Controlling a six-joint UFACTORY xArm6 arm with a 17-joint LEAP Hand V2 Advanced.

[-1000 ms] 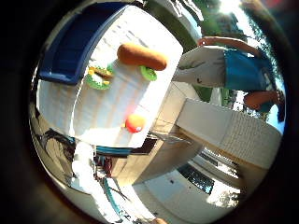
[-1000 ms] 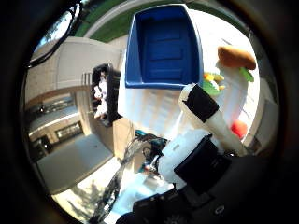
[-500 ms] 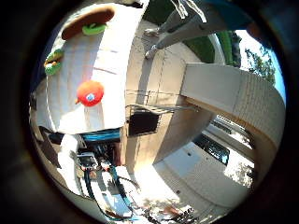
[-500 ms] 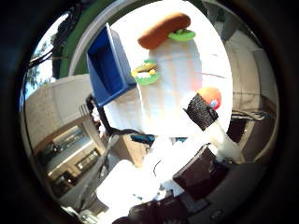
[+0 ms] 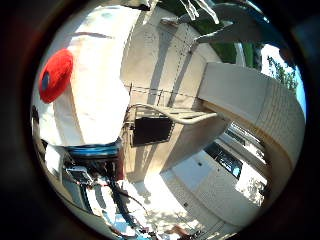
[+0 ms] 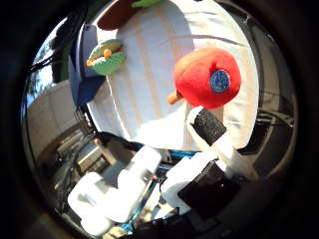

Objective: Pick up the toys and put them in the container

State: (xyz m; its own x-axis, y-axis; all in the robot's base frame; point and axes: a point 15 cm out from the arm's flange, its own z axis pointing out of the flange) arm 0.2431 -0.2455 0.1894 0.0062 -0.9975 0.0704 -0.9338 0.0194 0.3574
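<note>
A red round toy (image 6: 207, 78) lies on the white table (image 6: 159, 60), close to the palm in the right thumb side palm view. It also shows in the right little finger side palm view (image 5: 55, 75). My hand (image 6: 150, 179) hovers over the table with its fingers straight and holds nothing. One black fingertip (image 6: 209, 125) is just beside the red toy. A green and yellow toy (image 6: 106, 60) and a brown hot dog toy (image 6: 122, 10) lie farther off. The blue container (image 6: 82, 85) stands at the table's edge beside the green toy.
The table's edge (image 5: 118, 120) drops off to a paved yard. A dark box (image 5: 152, 130) and metal frame legs (image 5: 190, 12) stand past the edge. A low curved wall (image 5: 250, 100) runs behind.
The hand has come much closer to the red toy, which now fills far more of each view. The hot dog toy, green toy and container have slid to the edge of view.
</note>
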